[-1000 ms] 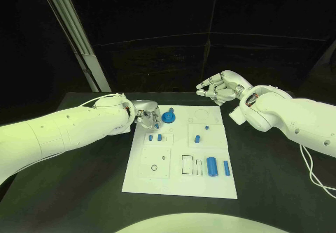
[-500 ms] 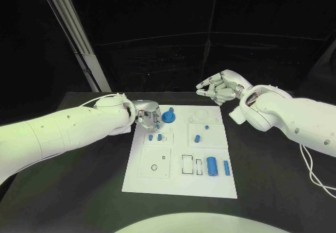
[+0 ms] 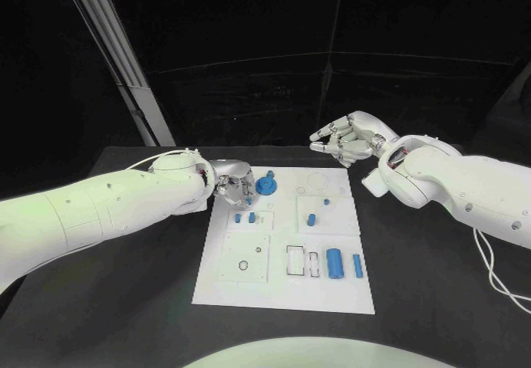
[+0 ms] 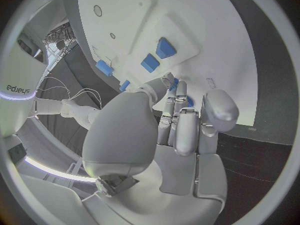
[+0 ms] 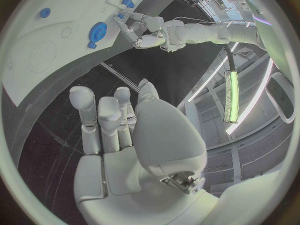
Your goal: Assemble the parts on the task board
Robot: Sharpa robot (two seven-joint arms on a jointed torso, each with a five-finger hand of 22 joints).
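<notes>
The white task board [image 3: 285, 264] lies mid-table. A blue gear [image 3: 267, 185] [image 5: 97, 32] sits at its far left corner. My left hand [image 3: 235, 188] [image 4: 181, 117] is low beside the gear, fingers bunched together. Some blue shows between its fingertips [image 4: 175, 91]; whether they pinch anything is unclear. My right hand [image 3: 348, 139] [image 5: 115, 122] hangs raised beyond the board's far edge, fingers curled in, holding nothing. Two small blue pegs [image 3: 245, 218] stand just nearer than the gear. Further blue parts [image 3: 312, 219] lie to the right, and two blue cylinders [image 3: 344, 264] lie near the front right.
The black table [image 3: 122, 291] surrounds the board. A slanted metal post [image 3: 130, 77] rises behind the table's far left corner. A cable [image 3: 487, 261] hangs from my right arm at the table's right side.
My left hand's fingers have shifted very slightly beside the gear. The right hand and the parts have stayed where they were.
</notes>
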